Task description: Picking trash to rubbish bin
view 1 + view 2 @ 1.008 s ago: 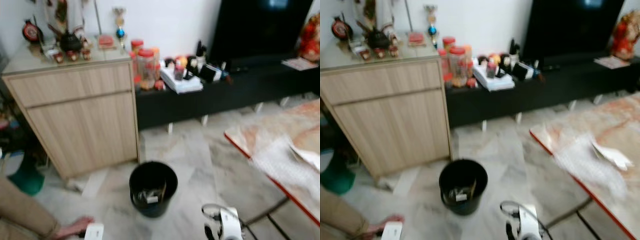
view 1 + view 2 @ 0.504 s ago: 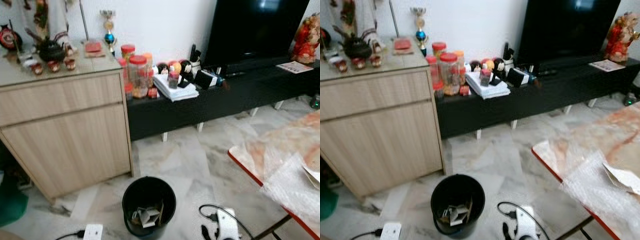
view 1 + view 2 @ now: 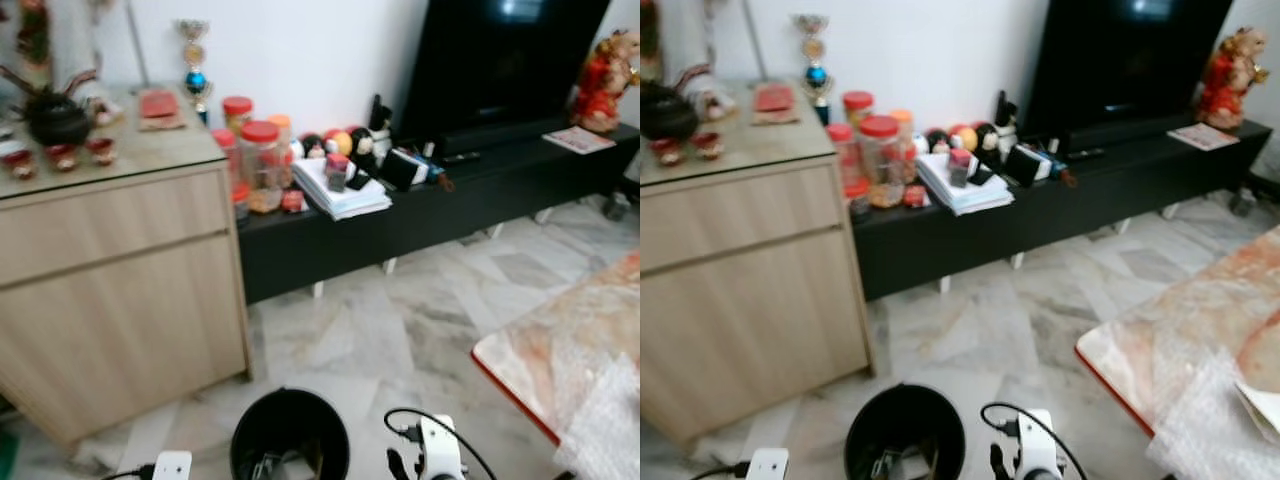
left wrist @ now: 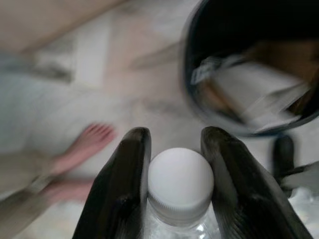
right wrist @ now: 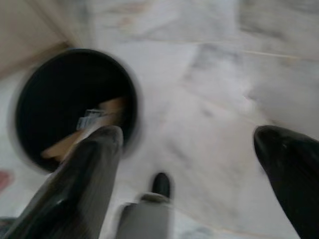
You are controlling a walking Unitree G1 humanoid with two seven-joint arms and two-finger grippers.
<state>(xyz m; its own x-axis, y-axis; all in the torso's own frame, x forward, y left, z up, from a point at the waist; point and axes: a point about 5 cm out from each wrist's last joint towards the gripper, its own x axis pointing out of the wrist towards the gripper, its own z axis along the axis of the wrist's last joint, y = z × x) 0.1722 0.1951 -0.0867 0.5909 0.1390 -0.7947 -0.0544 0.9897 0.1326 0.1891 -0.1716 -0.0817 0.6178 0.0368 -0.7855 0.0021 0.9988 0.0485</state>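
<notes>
Change since earlier: my head camera is now sitting farther along; the rubbish bin is lying lower in the eye views, cut by the bottom edge, and the person's foot on the floor is no longer showing there.
Change, desk: the red-edged desk is showing less of itself, pushed toward the right corner, with the clear plastic wrap lying on it.
My left tool: I am gripping a bottle by the neck, one black finger on each side of its cap.
Bottle: clear plastic, with a white screw cap facing the wrist camera; it is hanging above the marble floor, near the bin's rim.
My right tool: fingers spread wide, holding nothing, hovering over the floor beside the bin.
Bin: black, round, standing upright on the floor in front of the wooden cabinet; paper and card scraps are lying inside.
Person: a bare foot is resting on the floor near the bin, blurred.
</notes>
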